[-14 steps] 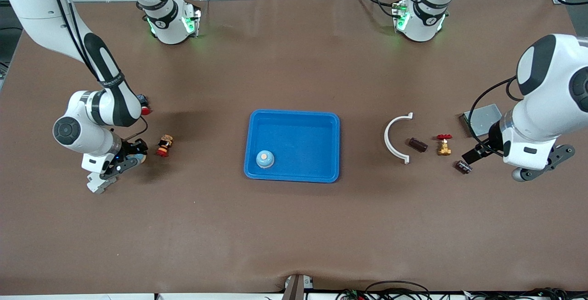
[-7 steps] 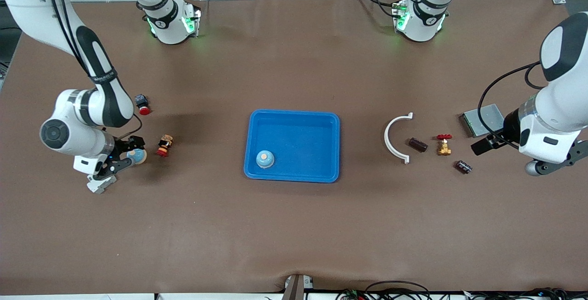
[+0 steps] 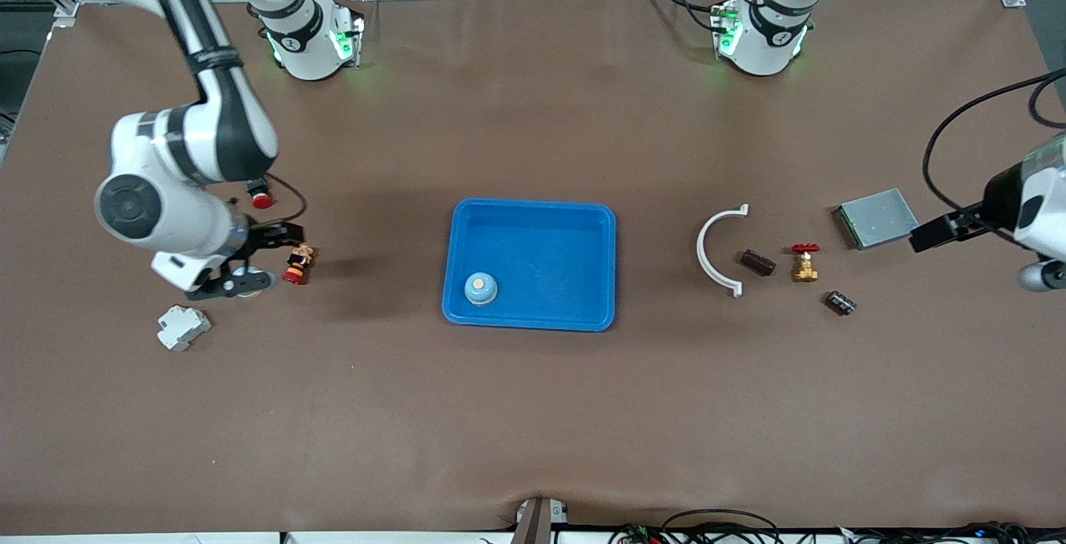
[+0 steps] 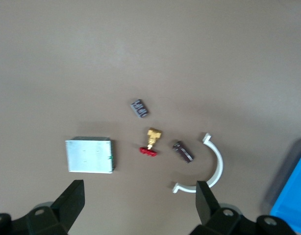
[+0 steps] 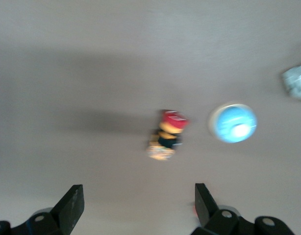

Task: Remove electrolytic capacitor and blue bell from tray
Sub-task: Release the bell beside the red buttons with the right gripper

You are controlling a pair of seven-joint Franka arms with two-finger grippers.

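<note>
Right gripper (image 5: 137, 191): fingers spread, grasping nothing, up over the toy figure (image 3: 298, 264) and a blue bell (image 5: 233, 122) lying on the table (image 3: 533, 411). A second blue dome (image 3: 480, 287) sits in the tray (image 3: 533, 209), at its 7 o'clock corner. Capacitor (image 3: 840, 302) is out on the table, 3 o'clock of the tray, 4 o'clock of the brass valve (image 3: 804, 265). Left gripper (image 4: 140, 188): fingers wide, empty, over the grey box (image 3: 877, 217).

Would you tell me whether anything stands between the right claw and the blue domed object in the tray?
Only the small figurine stands on the table between the open right claw and the tray; nothing else visible does.
</note>
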